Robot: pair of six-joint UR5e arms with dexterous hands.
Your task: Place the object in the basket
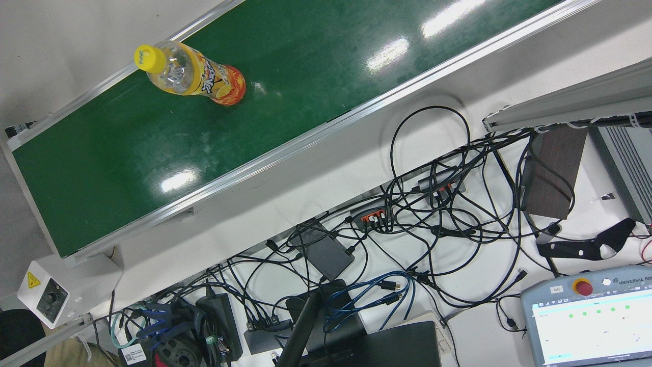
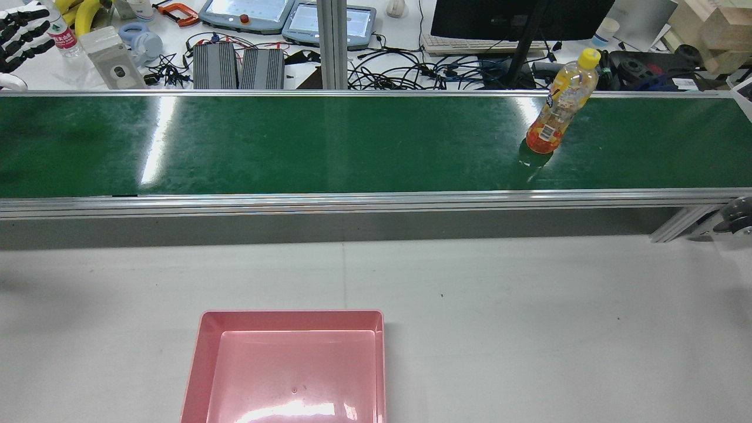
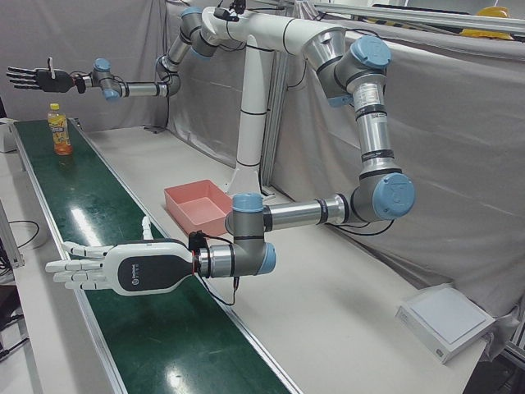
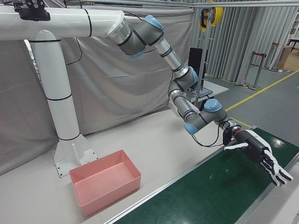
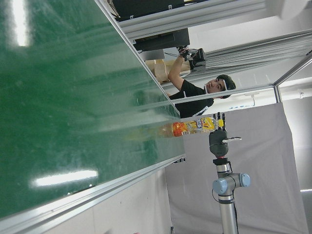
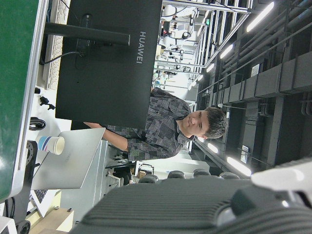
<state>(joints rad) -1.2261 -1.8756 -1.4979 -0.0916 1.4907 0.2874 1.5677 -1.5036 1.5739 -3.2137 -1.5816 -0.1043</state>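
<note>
An orange drink bottle (image 2: 558,103) with a yellow cap stands upright on the green conveyor belt (image 2: 352,147), toward its right end in the rear view. It also shows in the front view (image 1: 191,74) and the left-front view (image 3: 58,131). The pink basket (image 2: 291,314) sits empty on the white table, left of centre. My left hand (image 3: 107,269) is open and empty, held flat over the belt's other end, far from the bottle; it also shows in the right-front view (image 4: 259,156). My right hand (image 3: 37,78) is open and empty, higher than the bottle and apart from it.
Beyond the belt lies a desk with tangled cables (image 1: 433,204), teach pendants (image 1: 591,321) and a monitor (image 2: 517,17). Two people (image 6: 165,126) are on that side. The white table (image 2: 529,323) lies between belt and robot. The pedestal (image 4: 60,116) stands behind the basket.
</note>
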